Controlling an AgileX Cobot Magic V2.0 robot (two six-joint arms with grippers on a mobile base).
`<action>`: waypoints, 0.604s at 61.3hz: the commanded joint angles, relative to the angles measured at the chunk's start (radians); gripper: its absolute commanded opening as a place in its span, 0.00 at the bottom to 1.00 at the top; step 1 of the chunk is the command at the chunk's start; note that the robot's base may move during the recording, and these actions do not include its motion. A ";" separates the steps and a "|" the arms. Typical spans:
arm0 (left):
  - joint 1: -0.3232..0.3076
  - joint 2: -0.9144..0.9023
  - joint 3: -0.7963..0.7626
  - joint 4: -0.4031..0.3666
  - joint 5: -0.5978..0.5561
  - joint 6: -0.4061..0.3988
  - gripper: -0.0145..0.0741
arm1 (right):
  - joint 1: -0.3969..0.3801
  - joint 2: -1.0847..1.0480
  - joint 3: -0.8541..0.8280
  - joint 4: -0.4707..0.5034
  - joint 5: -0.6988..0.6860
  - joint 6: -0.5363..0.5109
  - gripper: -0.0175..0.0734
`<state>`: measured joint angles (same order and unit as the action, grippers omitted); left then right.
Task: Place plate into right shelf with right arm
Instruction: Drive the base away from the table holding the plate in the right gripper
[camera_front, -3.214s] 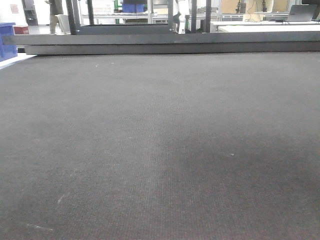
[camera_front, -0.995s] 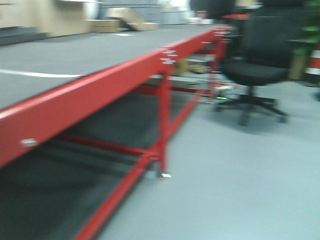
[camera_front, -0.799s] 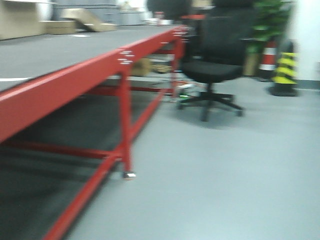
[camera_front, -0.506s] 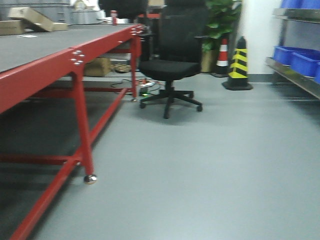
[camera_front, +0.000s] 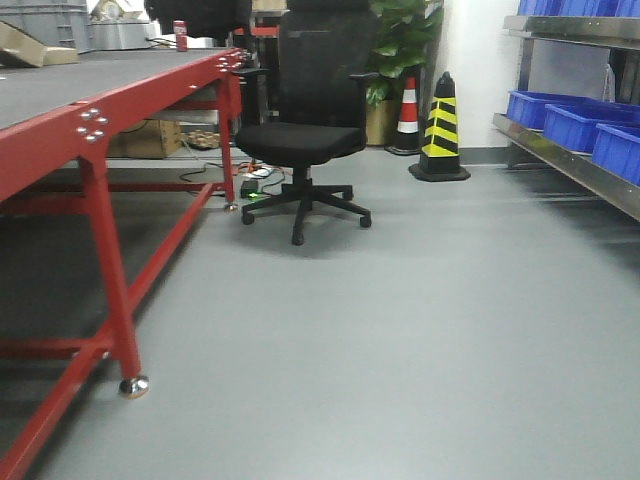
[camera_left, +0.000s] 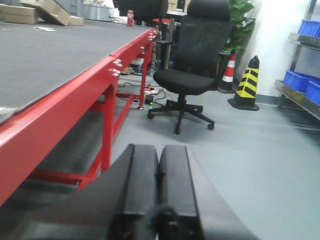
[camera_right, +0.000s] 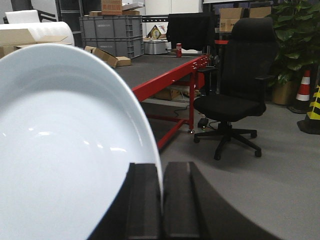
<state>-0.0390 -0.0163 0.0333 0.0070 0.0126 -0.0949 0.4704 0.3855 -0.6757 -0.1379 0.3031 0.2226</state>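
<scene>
1. Front cam: you've got the right shelf (camera_front: 575, 170) along the right edge of frame. Its steel lip runs back toward the far wall, w/ blue bins (camera_front: 560, 118) sitting on it. The red table (camera_front: 70, 135) fills the left side. A black office chair (camera_front: 300, 140) stands on the grey floor (camera_front: 420, 340) just beside the table's far end. A yellow/black cone (camera_front: 440, 130) and an orange/white cone (camera_front: 407, 105) sit near the far wall, next to a potted plant (camera_front: 400, 35). Chair & shelf are well apart, w/ floor between them.
2. Left wrist cam: your L gripper (camera_left: 159, 152) has its two black fingers (camera_left: 142, 180) pressed together, pad against pad along one thin seam. It points across the floor toward the chair. The red table runs down the left of frame. The shelf lip & bins show at the far right edge.
3. Right wrist cam: your R gripper (camera_right: 161, 172) is pinching the plate (camera_right: 65, 150) at its rim. The rim's edge drops straight into the seam between the fingers. The plate stands on edge, white face to the cam, and fills the left half of frame. Behind it are the chair, the table w/ a red can (camera_right: 179, 50) on top, grey crates (camera_right: 110, 32) & cardboard boxes (camera_right: 107, 57). The plant & cones are at right.
</scene>
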 joint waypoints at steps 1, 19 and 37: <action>-0.003 -0.011 0.007 0.000 -0.089 -0.006 0.11 | -0.001 0.006 -0.032 -0.013 -0.105 -0.004 0.25; -0.003 -0.011 0.007 0.000 -0.089 -0.006 0.11 | -0.001 0.006 -0.032 -0.013 -0.105 -0.004 0.25; -0.003 -0.011 0.007 0.000 -0.089 -0.006 0.11 | -0.001 0.006 -0.032 -0.013 -0.105 -0.004 0.25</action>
<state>-0.0390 -0.0163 0.0333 0.0070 0.0126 -0.0949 0.4704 0.3855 -0.6757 -0.1379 0.3031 0.2207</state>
